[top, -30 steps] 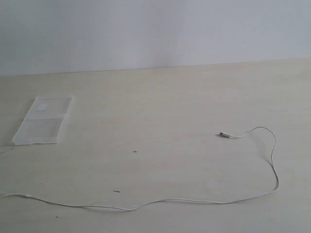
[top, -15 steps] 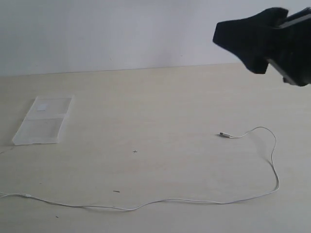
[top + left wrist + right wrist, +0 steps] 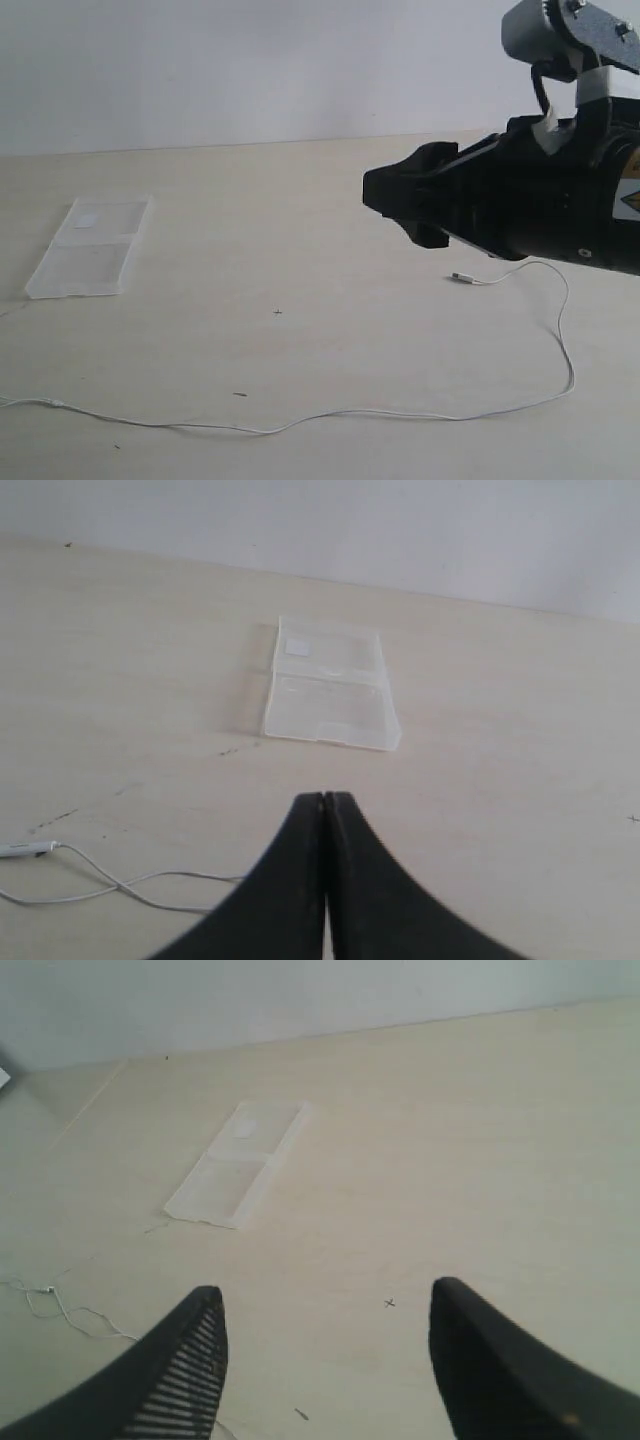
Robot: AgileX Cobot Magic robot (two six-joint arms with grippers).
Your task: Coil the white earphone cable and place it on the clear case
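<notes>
"So, where does the cable lie?"

"Nearest the camera. The white earphone cable (image 3: pixel 380 411) runs loose and uncoiled across the table (image 3: pixel 300 200), from the left edge of the exterior view over to the right. There it bends round and back to its small plug (image 3: pixel 459 275). My left wrist view shows a slack stretch of it on the table close to my fingertips, but not touching them."

"And your grippers?"

"My left gripper (image 3: pixel 326 800) is clenched, its fingertips pressed together, and it grips nothing. My right gripper (image 3: pixel 395 210) hangs in the air on the right with its jaws spread wide and the gap between them empty. In the exterior view the plug shows just below it, apart from it."

"And the case?"

"Farther off. Past a tiny cross mark (image 3: pixel 278 312) on the wood, the clear case (image 3: pixel 90 248) lies flat at the left of the table. It has a whitish label on its far half and a seam across its middle. The cable is not yet on it. Behind everything stands the pale wall (image 3: pixel 250 70)."
</notes>
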